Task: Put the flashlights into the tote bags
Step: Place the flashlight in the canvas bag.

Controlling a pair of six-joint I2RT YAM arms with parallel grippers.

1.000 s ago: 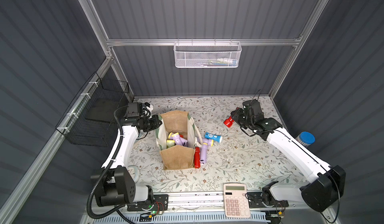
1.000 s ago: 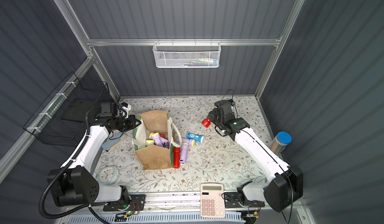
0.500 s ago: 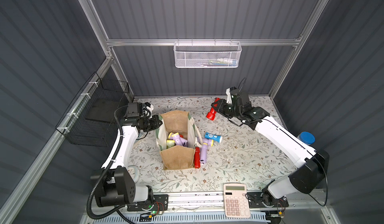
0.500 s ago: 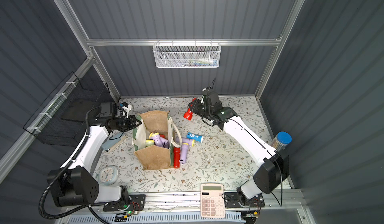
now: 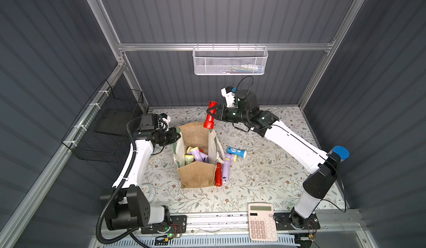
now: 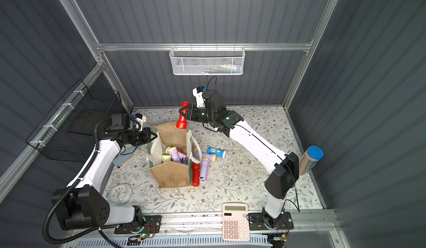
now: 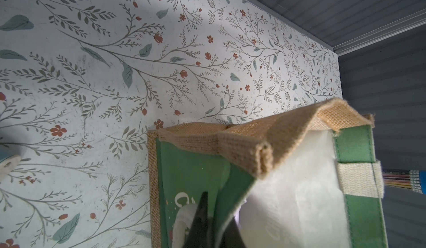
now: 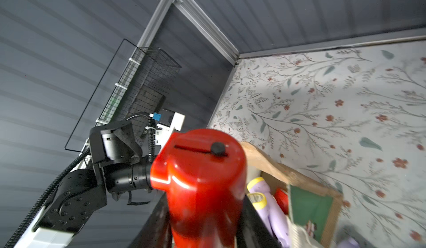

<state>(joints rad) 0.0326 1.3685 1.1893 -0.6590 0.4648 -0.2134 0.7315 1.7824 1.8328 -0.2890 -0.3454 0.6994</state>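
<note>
Carried leftward, the red torch point(image 5: 209, 120) is now clamped by the right gripper point(image 5: 211, 112) over the far rim of the bag point(image 5: 197, 175), whose left wall is pinched by the left gripper point(image 5: 178, 135). Release is best made nearer, mid-opening.

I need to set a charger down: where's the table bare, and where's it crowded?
Bare: the wide patch between the blue flashlight, right arm and calculator; also the strip from tote bag to front rail. Crowded: right of the tote bag, loose flashlights; left of it, stapler and clock.
</note>
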